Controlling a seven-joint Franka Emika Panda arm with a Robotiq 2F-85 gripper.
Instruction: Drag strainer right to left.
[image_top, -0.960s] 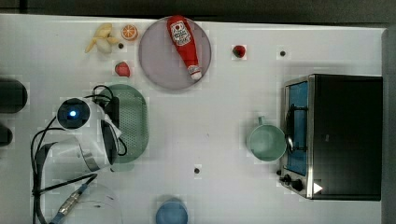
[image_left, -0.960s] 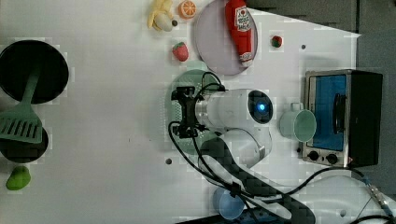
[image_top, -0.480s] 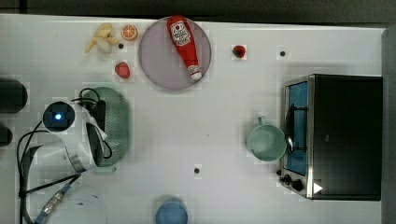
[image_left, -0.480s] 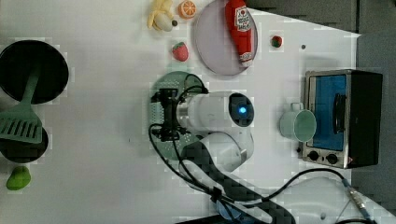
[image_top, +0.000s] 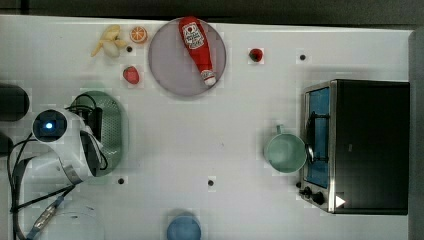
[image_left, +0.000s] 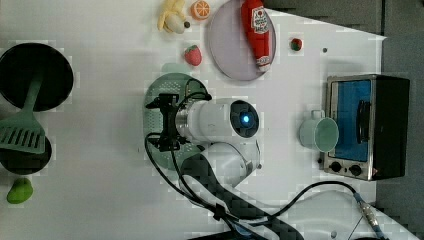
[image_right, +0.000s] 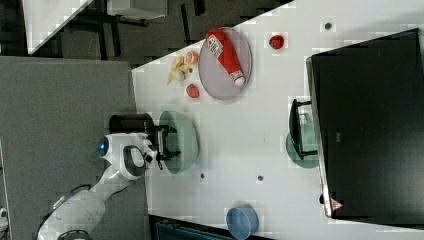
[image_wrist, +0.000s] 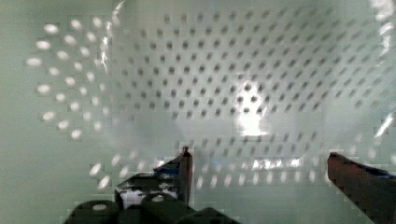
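The strainer (image_top: 114, 131) is a pale green oval colander lying at the top view's left, below a toy strawberry. My gripper (image_top: 95, 127) hangs over it from the white wrist, its black fingers reaching down into the bowl. In the left view the gripper (image_left: 164, 122) covers the middle of the strainer (image_left: 160, 87). In the right view the gripper (image_right: 167, 142) sits over the strainer (image_right: 186, 145). In the wrist view the strainer's dotted bottom (image_wrist: 224, 84) lies close behind the gripper (image_wrist: 261, 170), whose fingers (image_wrist: 185, 168) stand wide apart with nothing between them.
A grey plate (image_top: 170, 67) with a ketchup bottle (image_top: 197, 45) lies at the back. The strawberry (image_top: 131, 75) sits just beyond the strainer. A green mug (image_top: 285, 152) stands by the toaster oven (image_top: 365, 145). A blue bowl (image_top: 183, 227) is near the front edge, a dark object (image_top: 12, 102) at the top view's left.
Arm and strainer have slid together toward the top view's left, most of it in the first half second. The fingers have stayed wide apart.
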